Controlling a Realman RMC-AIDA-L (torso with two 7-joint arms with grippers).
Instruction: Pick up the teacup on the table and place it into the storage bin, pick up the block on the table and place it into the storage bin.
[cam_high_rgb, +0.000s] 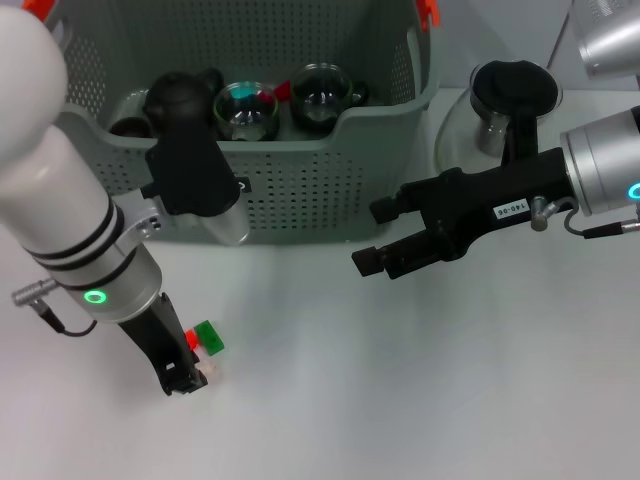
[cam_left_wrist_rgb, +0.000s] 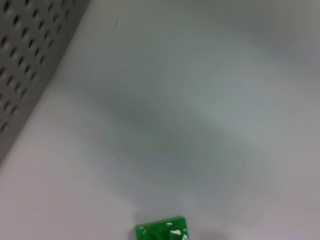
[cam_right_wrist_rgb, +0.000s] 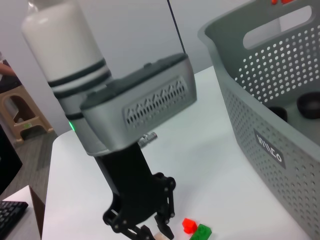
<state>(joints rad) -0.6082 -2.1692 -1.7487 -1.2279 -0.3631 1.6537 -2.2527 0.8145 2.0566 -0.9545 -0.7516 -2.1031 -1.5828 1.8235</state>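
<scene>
White tabletop (cam_high_rgb: 400, 400): left gripper (cam_high_rgb: 188, 378) down beside the small green block (cam_high_rgb: 210, 337), jaws parted. Right gripper (cam_high_rgb: 375, 235) hovers released before the grey-green perforated storage bin (cam_high_rgb: 330, 190), glass teacups (cam_high_rgb: 247, 110) inside.

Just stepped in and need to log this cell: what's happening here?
The left gripper is low over the white table, right beside a small green block and a red block, closing on a small pale one; none is lifted yet. The right gripper hangs open and empty above the table, in front of the storage bin. Glass teacups already sit inside the bin, and a glass pot stands beside it on the table.
</scene>
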